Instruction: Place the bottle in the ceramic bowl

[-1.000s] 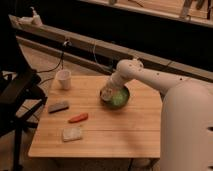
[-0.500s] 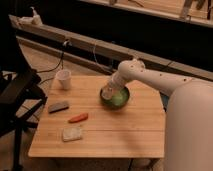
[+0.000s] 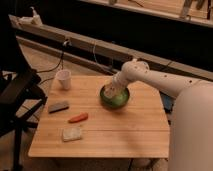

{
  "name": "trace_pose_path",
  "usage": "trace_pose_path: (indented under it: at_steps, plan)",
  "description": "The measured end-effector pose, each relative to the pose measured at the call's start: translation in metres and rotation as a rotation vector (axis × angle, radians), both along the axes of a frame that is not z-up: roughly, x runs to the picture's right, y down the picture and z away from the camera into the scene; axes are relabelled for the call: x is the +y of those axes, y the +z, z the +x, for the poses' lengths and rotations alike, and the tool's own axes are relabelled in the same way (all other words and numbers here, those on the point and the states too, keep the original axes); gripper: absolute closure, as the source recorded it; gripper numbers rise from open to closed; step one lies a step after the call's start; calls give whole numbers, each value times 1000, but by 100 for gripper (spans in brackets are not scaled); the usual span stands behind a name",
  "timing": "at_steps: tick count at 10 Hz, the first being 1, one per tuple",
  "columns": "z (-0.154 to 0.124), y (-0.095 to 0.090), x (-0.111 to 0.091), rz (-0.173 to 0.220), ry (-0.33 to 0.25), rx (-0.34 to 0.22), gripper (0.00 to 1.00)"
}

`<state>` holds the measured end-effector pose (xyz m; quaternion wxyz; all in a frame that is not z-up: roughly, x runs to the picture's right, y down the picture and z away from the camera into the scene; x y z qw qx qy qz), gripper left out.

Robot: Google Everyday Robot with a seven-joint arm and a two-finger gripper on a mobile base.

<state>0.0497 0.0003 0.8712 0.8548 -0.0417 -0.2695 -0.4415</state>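
A green ceramic bowl [image 3: 115, 98] sits on the wooden table [image 3: 125, 135], right of centre toward the back. My white arm reaches in from the right and its gripper [image 3: 111, 90] is just above the bowl's inside, at its back left. The bottle is not clearly visible; something pale sits at the gripper inside the bowl, and I cannot tell it apart from the gripper.
A white cup [image 3: 63, 79] stands at the table's back left. A grey flat object [image 3: 58, 106], an orange carrot-like item [image 3: 78, 118] and a pale sponge-like block [image 3: 72, 133] lie on the left half. A black chair [image 3: 17, 90] stands to the left.
The arm has shifted slightly; the gripper stays over the bowl. The other items have not moved.
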Motion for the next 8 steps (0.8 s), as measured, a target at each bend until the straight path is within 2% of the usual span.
trace_pose_path:
  at_steps: [1, 2, 4, 5, 8]
  plan:
    - [-1, 1, -1, -7, -1, -4, 26]
    - [-2, 2, -1, -12, -3, -9, 21]
    - [-2, 4, -1, -28, 2, -14, 21]
    - [-2, 4, 1, -26, -2, -13, 27]
    - [-2, 5, 2, -26, 1, -3, 55]
